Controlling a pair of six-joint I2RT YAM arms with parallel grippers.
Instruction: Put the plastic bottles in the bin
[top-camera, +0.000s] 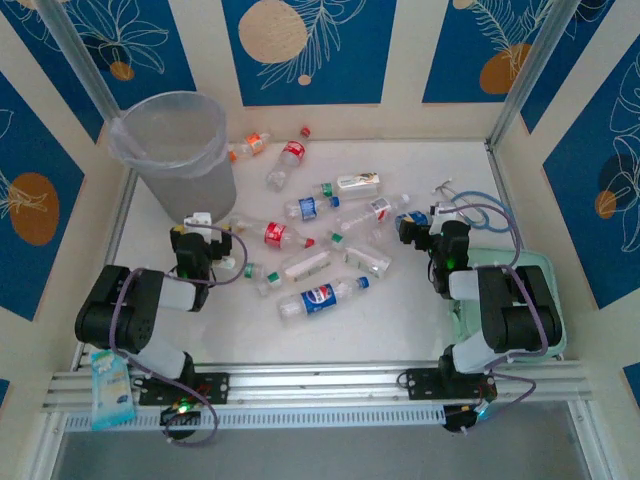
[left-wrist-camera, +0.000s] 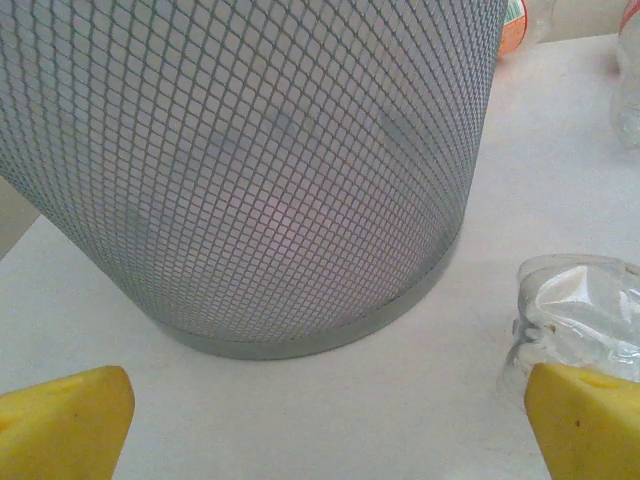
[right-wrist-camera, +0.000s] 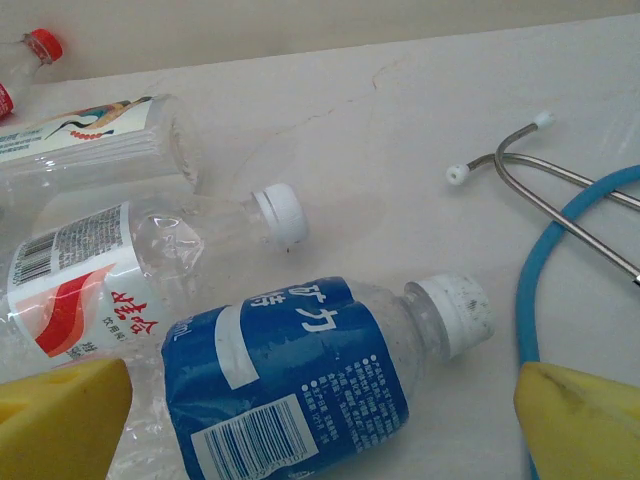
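Right gripper (right-wrist-camera: 320, 428) over blue-labelled bottle (right-wrist-camera: 300, 375)

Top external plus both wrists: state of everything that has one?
left tool: open, low by the bin base
right tool: open
bin: upright, top open, liner over rim
plastic bottles: on their sides on the table, outside the bin
blue-label bottle: capped, lying between the right tool's fingers, ungripped
crumpled bottle: crushed, beside one left tool finger
stethoscope: lying loose on the table
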